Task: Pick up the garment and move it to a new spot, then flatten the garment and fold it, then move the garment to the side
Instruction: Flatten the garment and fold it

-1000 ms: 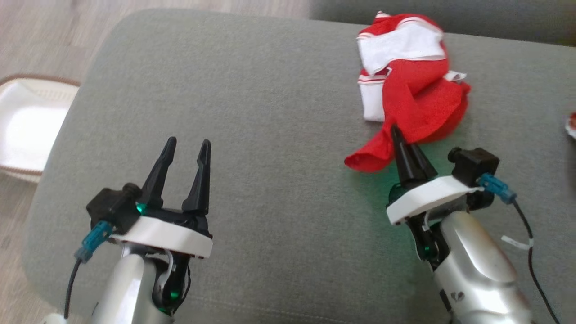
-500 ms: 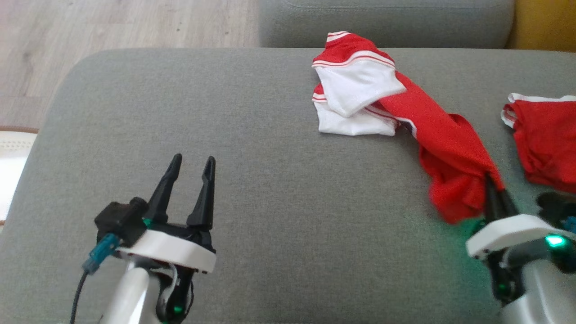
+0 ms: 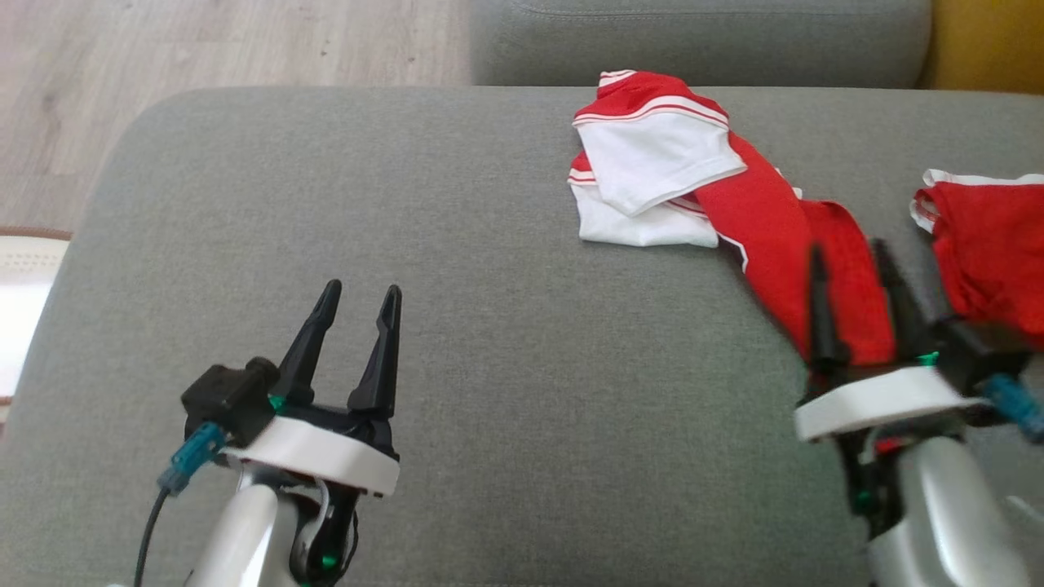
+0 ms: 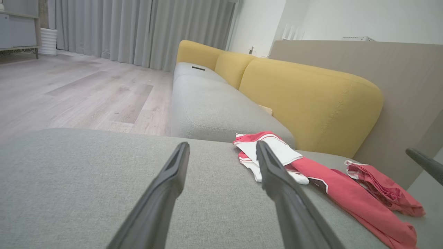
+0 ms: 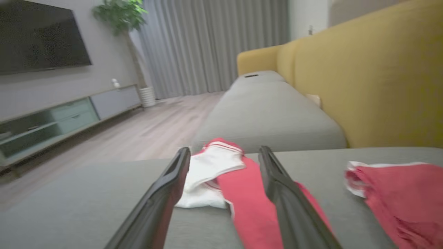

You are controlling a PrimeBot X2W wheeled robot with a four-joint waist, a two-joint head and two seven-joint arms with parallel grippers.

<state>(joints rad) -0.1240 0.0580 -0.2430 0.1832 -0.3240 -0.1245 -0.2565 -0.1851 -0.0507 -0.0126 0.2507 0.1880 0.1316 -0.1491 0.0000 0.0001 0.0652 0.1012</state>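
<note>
Between parted right jaws lies the garment.

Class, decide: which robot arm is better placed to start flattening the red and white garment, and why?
Right. The right gripper, open, sits at the red end of the garment; the left gripper hovers over bare cushion, well apart.

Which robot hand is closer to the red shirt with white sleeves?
Right. The right gripper is at the red end of the red shirt with white sleeves; the left gripper is far to its left.
</note>
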